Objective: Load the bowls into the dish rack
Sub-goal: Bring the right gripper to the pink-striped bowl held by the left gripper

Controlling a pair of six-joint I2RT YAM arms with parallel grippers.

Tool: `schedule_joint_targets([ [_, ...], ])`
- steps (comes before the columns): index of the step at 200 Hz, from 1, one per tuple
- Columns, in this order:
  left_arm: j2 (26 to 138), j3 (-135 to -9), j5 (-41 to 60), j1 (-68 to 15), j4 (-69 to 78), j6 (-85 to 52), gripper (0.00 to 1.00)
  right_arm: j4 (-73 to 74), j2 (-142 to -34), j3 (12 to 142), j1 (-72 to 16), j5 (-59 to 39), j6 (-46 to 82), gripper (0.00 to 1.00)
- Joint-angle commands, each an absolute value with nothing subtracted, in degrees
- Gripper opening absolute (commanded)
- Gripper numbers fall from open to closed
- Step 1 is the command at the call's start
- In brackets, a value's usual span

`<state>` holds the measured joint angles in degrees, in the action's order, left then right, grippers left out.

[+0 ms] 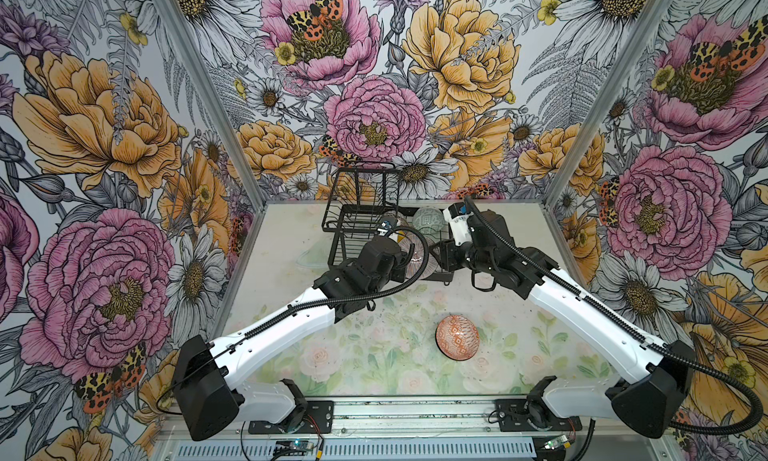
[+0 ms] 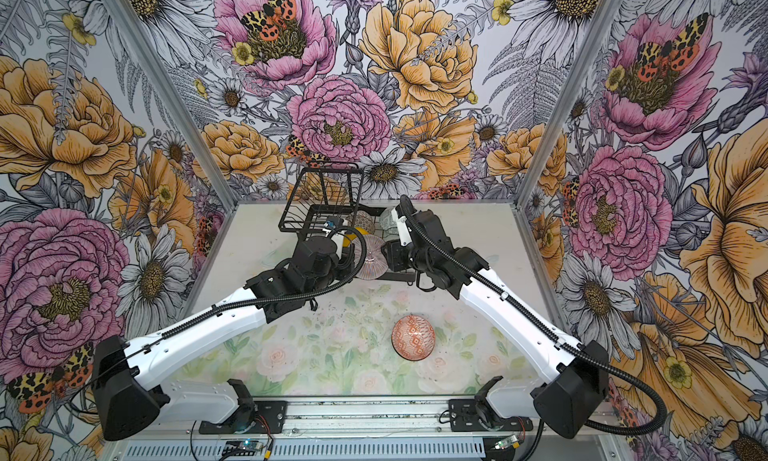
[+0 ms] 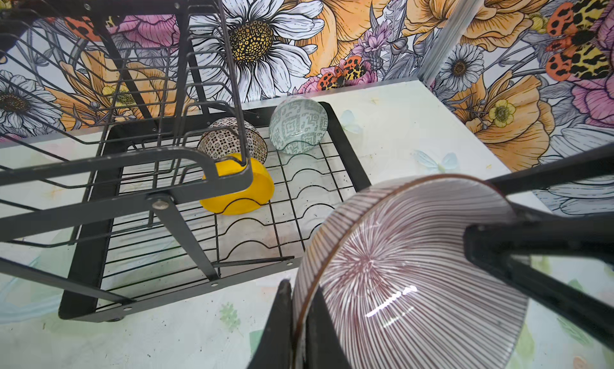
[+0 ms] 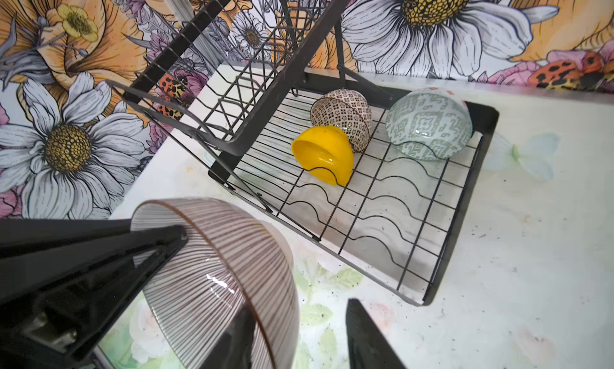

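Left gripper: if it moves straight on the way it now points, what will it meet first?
Most likely the dish rack: the left gripper, jaws shut on the pink bowl, points at bare wires of its base tray, short of the yellow bowl. Depth is unclear.

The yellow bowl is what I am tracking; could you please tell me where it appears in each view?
In a top view: yellow bowl, a sliver beside the left arm's cable.
In a top view: same sliver.
Left wrist: on the dish rack base, under the upper tier's corner.
Right wrist: on the base wires.
Shared landmark: patterned bowl beside it.
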<state>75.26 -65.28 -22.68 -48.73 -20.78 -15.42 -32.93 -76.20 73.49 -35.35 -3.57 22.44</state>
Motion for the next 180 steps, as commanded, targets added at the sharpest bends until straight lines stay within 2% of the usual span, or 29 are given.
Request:
schedule_joint_targets([
  [1,75.39,-67.51,-21.8,-49.31,-15.63,-15.25,0.0,-30.48,-77.58,72.74,-36.2,-1.36,24.11,0.37],
  [32,76.0,-67.12,-20.5,-49.37,-14.03,-15.16,0.0,-29.02,-77.78,71.56,-36.45,-0.53,24.61,0.3],
  [67,76.99,-67.42,-18.5,-49.4,-13.6,-14.85,0.0,-28.8,-77.96,71.4,-36.56,-0.04,24.35,0.0],
  [113,76.76,-68.33,-16.19,-47.87,-17.33,-13.21,0.0,-28.83,-77.37,71.95,-36.41,2.46,21.75,0.0],
  [119,76.58,-68.67,-14.62,-47.14,-18.5,-12.81,0.11,-28.83,-77.22,71.99,-36.39,3.2,20.99,0.0],
  [123,76.49,-68.83,-13.68,-46.55,-19.44,-12.61,0.21,-28.85,-77.08,72.02,-36.32,3.78,20.49,0.0],
  [149,75.95,-71.27,-9.44,-43.6,-27.1,-9.18,0.96,-28.74,-76.38,72.45,-34.89,7.16,14.52,0.0],
  [154,75.87,-71.76,-8.92,-42.99,-28.52,-8.5,0.99,-28.77,-76.4,72.62,-34.58,8.21,13.26,0.0],
  [180,75.82,-74.13,-6.6,-40.36,-32.86,-6.08,0.99,-24.31,-77.52,71.26,-33.37,18.14,1.56,0.0],
])
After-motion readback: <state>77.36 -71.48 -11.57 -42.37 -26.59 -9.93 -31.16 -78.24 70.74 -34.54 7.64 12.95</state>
